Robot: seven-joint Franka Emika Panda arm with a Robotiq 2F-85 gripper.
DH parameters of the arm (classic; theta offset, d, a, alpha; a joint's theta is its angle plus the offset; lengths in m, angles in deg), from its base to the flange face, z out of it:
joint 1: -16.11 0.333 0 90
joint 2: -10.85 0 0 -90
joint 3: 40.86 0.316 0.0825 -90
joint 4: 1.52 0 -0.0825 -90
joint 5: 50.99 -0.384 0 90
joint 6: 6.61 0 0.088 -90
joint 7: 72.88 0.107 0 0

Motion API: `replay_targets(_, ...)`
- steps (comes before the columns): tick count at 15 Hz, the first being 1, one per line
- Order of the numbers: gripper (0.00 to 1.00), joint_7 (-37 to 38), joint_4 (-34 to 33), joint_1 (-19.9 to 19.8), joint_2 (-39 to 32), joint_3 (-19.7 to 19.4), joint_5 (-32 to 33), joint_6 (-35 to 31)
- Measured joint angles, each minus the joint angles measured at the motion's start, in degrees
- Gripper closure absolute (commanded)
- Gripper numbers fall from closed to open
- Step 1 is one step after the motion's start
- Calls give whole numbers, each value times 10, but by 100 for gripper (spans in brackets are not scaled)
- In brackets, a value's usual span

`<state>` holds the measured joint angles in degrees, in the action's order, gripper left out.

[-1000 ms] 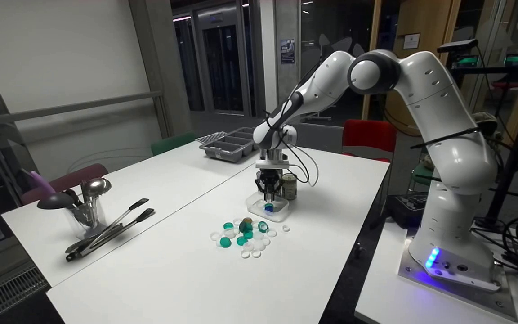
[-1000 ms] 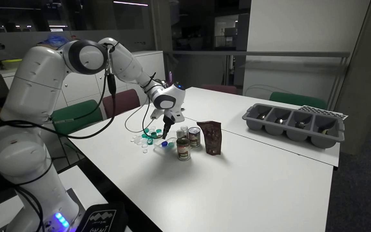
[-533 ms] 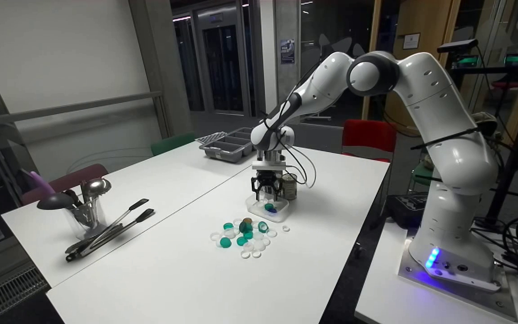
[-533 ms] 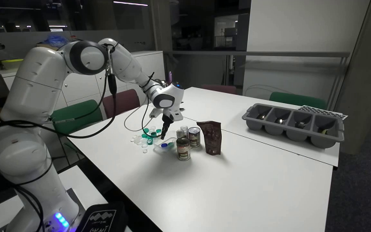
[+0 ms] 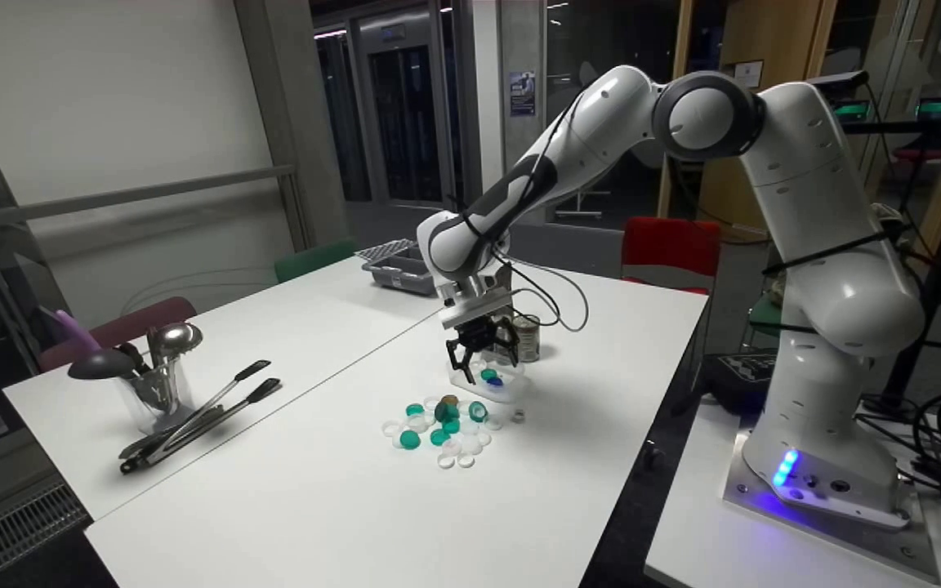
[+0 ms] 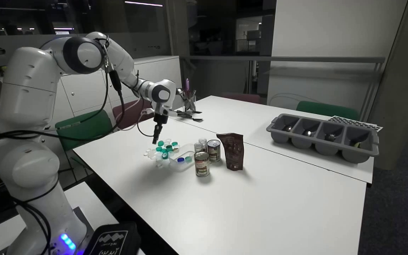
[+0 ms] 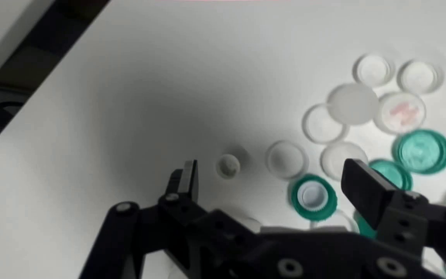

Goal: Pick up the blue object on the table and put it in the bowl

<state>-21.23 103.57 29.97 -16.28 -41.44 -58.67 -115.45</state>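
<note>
The dark-blue object (image 5: 495, 381) lies inside the small translucent bowl (image 6: 180, 168), beside a green cap (image 5: 488, 373); both exterior views show it. My gripper (image 6: 154, 142) hangs above the table, off to the side of the bowl and over the edge of the loose caps. In the wrist view the gripper (image 7: 271, 168) is open wide, its fingers (image 7: 362, 186) far apart and nothing held. Below and between them lie a green cap with a white centre (image 7: 313, 196) and small white caps on the tabletop. Neither bowl nor blue object can be made out in the wrist view.
Several green and clear caps (image 5: 439, 437) are scattered near the bowl. Tin cans (image 6: 202, 164) and a brown pouch (image 6: 230, 151) stand close by it. Farther off are a grey compartment tray (image 6: 326, 141), tongs (image 5: 209, 416) and a cup of utensils (image 5: 156, 392).
A second ago the jaws were narrow at the blue object over the bowl. They have opened, leaving it lying inside, and the gripper has moved up and away toward the loose caps.
</note>
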Motion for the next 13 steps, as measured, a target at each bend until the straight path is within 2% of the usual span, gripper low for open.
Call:
replay_targets(4,0,7,-1,47,38,38,77,90)
replay_targets(7,0,-16,-11,63,42,58,135,137)
replay_targets(10,0,-74,-25,64,27,62,206,147)
replay_targets(13,0,-99,-42,62,4,60,230,147)
